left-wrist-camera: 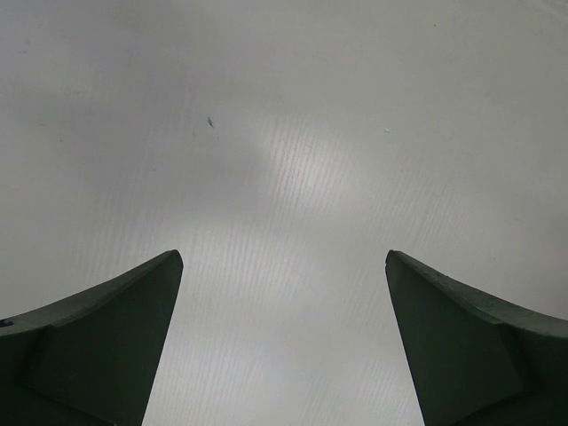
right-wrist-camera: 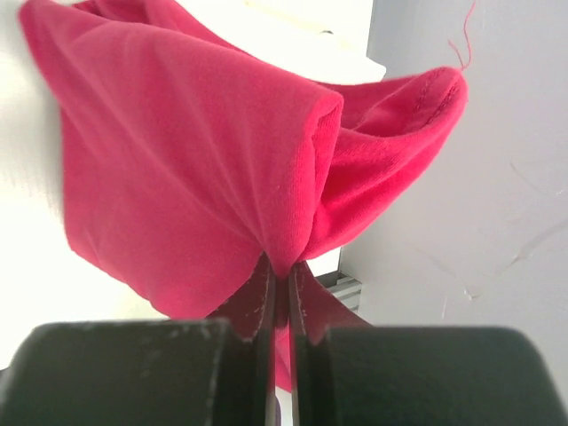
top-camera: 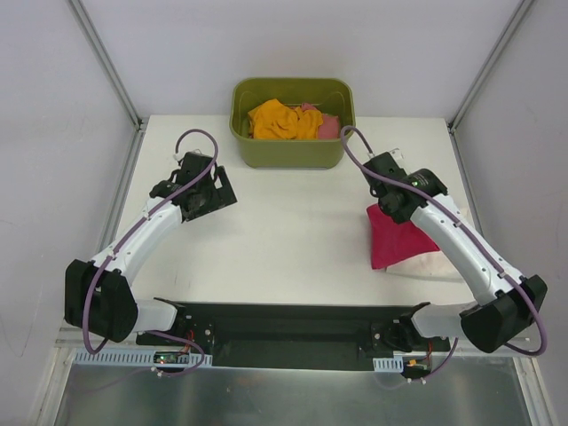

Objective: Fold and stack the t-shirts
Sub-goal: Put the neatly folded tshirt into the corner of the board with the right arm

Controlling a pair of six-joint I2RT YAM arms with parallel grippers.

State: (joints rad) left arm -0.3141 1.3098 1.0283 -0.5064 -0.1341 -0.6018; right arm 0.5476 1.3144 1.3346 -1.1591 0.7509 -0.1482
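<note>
Right gripper (right-wrist-camera: 282, 273) clenched on fold of crimson shirt (right-wrist-camera: 177, 160); shirt drapes over white shirt (top-camera: 428, 266), desk (top-camera: 293, 240) right side. Left gripper (left-wrist-camera: 284, 346) released, holding nothing, over desk. Orange shirt (top-camera: 282, 120) and salmon shirt (top-camera: 329, 126) in tub (top-camera: 288, 156).

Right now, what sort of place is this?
Likely a robot lab cell: two arms bolted to a white table, bare white walls, a green tub of t-shirts, right end effector pinching a crimson t-shirt.

**Pinch on a fold**
Right gripper (right-wrist-camera: 282, 286), jaws pressed together, pinches a bunched fold of the crimson-pink t-shirt (right-wrist-camera: 177, 169). The cloth spreads upward from the pinch. A stitched hem (right-wrist-camera: 435, 89) curls at upper right, with a loose thread (right-wrist-camera: 463, 27).
</note>
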